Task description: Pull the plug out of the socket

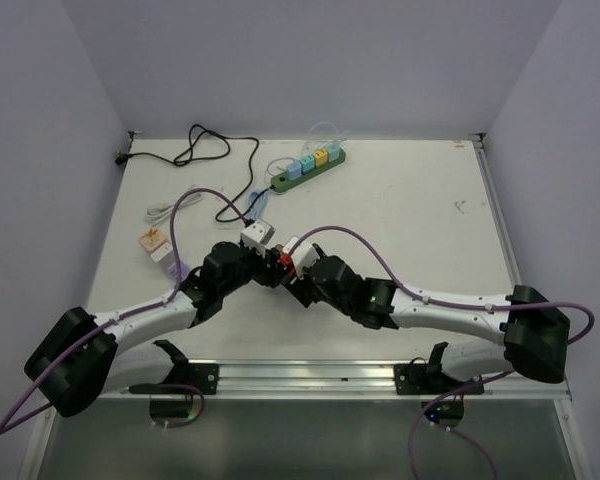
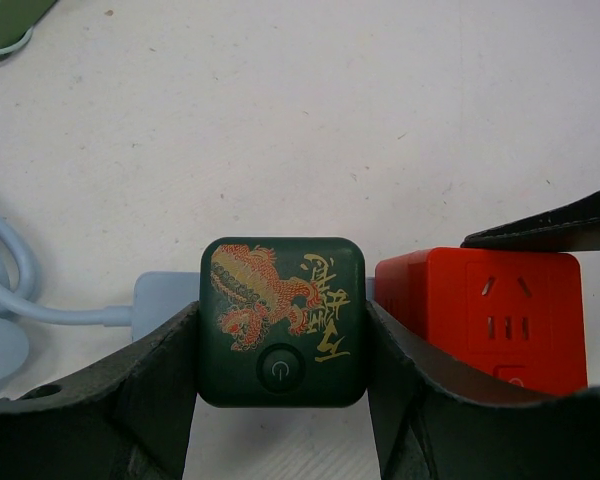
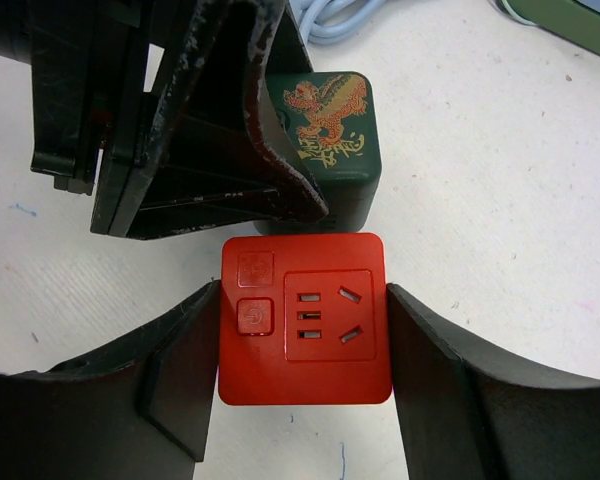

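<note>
The socket, a long green power strip (image 1: 310,170) carrying pastel cube blocks, lies at the back of the table, far from both grippers. Its corner shows in the left wrist view (image 2: 5,20). At the table's centre my left gripper (image 2: 282,345) is shut on a dark green cube adapter (image 2: 282,320) with a gold and red dragon print and a power button. My right gripper (image 3: 305,345) is shut on a red cube adapter (image 3: 305,318) with an outlet face up. The two cubes sit side by side, touching or nearly so. Any plug between them is hidden.
A black cord (image 1: 195,150) runs from the strip to the back left. My white left wrist camera shows just behind the grippers. A light blue block (image 2: 165,295) with a light blue cable (image 2: 10,290) sits behind the green cube. A white and orange adapter (image 1: 157,243) lies at the left.
</note>
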